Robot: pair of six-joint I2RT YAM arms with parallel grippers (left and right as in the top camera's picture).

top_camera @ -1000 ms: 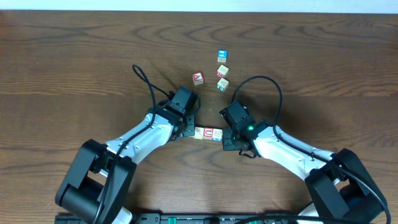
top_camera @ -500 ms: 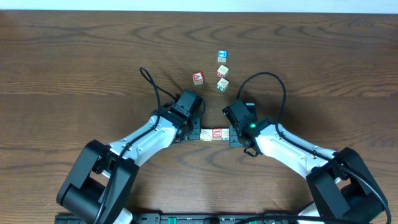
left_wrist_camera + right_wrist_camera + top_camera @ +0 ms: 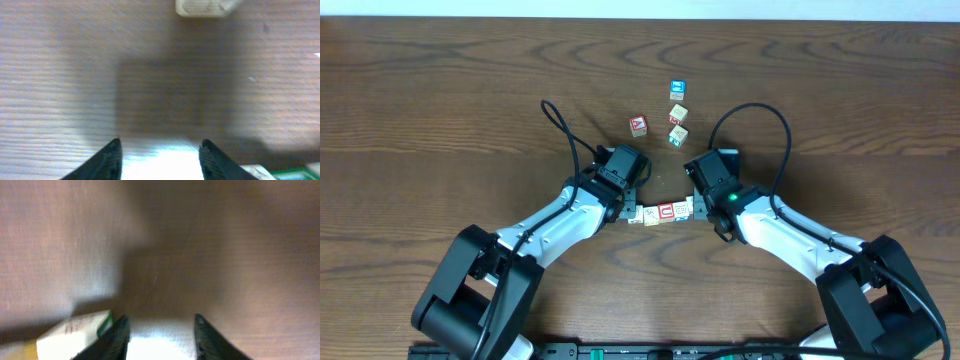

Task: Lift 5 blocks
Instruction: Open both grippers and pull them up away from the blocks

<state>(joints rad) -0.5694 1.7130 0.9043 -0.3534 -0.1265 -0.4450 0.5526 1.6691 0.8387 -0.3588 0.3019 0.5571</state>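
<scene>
Lying in a short row on the table (image 3: 440,100), the blocks (image 3: 660,212) are running w/ the long axis straight from the left claw (image 3: 627,210) to the right claw (image 3: 700,206), one claw sitting at each end, so neither arm is nearer. Both claws are standing w/ jaws apart, a pale blur showing btwn each pair in the wrist views; whether they're touching a block I cannot tell. Next move is prob. hinging on drawing the claws away from the row.

Blocks (image 3: 660,213) boxed in sideways by left gripper (image 3: 629,208) and right gripper (image 3: 694,207). Loose cubes (image 3: 677,114) crowd table (image 3: 420,100) centre. Wide free room toward left and right edges.
</scene>
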